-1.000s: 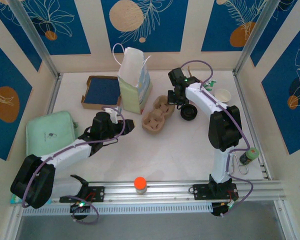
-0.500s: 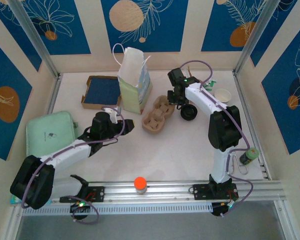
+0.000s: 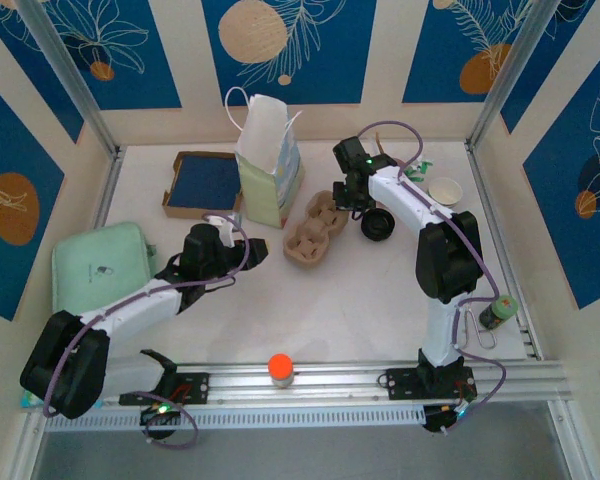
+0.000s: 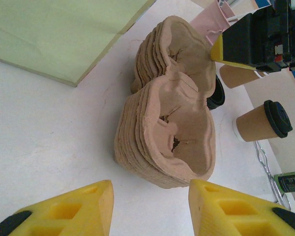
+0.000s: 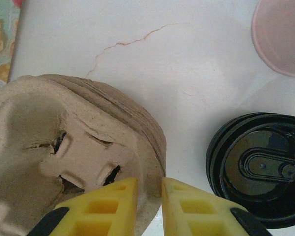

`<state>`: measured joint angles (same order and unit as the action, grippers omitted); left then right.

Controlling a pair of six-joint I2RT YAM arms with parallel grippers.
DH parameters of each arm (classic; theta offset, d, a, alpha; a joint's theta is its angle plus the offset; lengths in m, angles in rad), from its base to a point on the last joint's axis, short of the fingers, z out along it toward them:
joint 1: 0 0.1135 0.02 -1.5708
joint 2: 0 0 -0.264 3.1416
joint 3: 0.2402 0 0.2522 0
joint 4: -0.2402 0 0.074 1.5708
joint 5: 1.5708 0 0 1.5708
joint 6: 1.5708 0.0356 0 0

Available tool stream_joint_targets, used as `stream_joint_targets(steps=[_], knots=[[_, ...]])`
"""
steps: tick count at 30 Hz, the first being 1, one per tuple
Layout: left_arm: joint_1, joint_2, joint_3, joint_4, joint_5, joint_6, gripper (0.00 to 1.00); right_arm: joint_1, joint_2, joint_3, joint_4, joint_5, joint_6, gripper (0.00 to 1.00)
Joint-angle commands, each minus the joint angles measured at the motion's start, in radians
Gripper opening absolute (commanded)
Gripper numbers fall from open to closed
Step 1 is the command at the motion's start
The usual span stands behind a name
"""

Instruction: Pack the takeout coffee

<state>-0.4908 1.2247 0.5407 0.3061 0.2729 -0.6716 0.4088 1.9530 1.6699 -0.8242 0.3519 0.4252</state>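
Right claw (image 5: 161, 206): the yellow fingers are set almost together, with a slim gap, astride the right rim of the stack of cup carriers (image 5: 64, 132). Whether the rim is clamped cannot be told. The right arm is folded at the elbow and reached back and left over the bench (image 3: 330, 300), with the wrist turned down over the far end of the stack.

Left claw (image 4: 150, 209): it is open, with the fingers wide apart and nothing between them, well above the bench and aimed at the near end of the stack. The left arm is laid out long and low on a diagonal from its base.

The carriers are moulded brown pulp, fibrous and ribbed at the edges, nested one in another, with two wells each. The top wells are seen to hold no cup. The stack lies at mid-bench, just right of the paper bag (image 3: 268, 160), which stands upright, white with pale green sides.

A glossy round black lid (image 5: 258, 167) lies flat just right of the stack, apart from it. The rim of a pale pink cup (image 5: 280, 37) is noted beyond the lid.

A brown paper coffee cup (image 4: 263, 120) with a black lid on it stands past the stack. A second brown cup (image 4: 236, 76) is partly hidden by the right claw.

A shallow cardboard box (image 3: 205, 183) with a blue inside lies left of the bag.
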Motion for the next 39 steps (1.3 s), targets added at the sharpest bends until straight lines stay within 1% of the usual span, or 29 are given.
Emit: stream_joint_targets(steps=[1, 4, 14, 21, 39], knots=[[0.016, -0.024, -0.013, 0.008, 0.017, 0.012, 0.45, 0.008, 0.014, 0.022, -0.015, -0.003, -0.006, 0.21], [0.017, -0.029, -0.016, 0.007, 0.017, 0.012, 0.45, 0.008, 0.019, 0.023, -0.015, 0.001, -0.009, 0.24], [0.018, -0.029, -0.012, 0.005, 0.017, 0.012, 0.45, 0.008, 0.028, 0.031, -0.014, 0.005, -0.011, 0.24], [0.020, -0.029, -0.010, 0.004, 0.017, 0.012, 0.44, 0.009, 0.026, 0.033, -0.016, 0.008, -0.011, 0.18], [0.020, -0.035, -0.010, 0.004, 0.023, 0.006, 0.45, 0.032, -0.009, 0.044, -0.045, 0.076, -0.024, 0.17]])
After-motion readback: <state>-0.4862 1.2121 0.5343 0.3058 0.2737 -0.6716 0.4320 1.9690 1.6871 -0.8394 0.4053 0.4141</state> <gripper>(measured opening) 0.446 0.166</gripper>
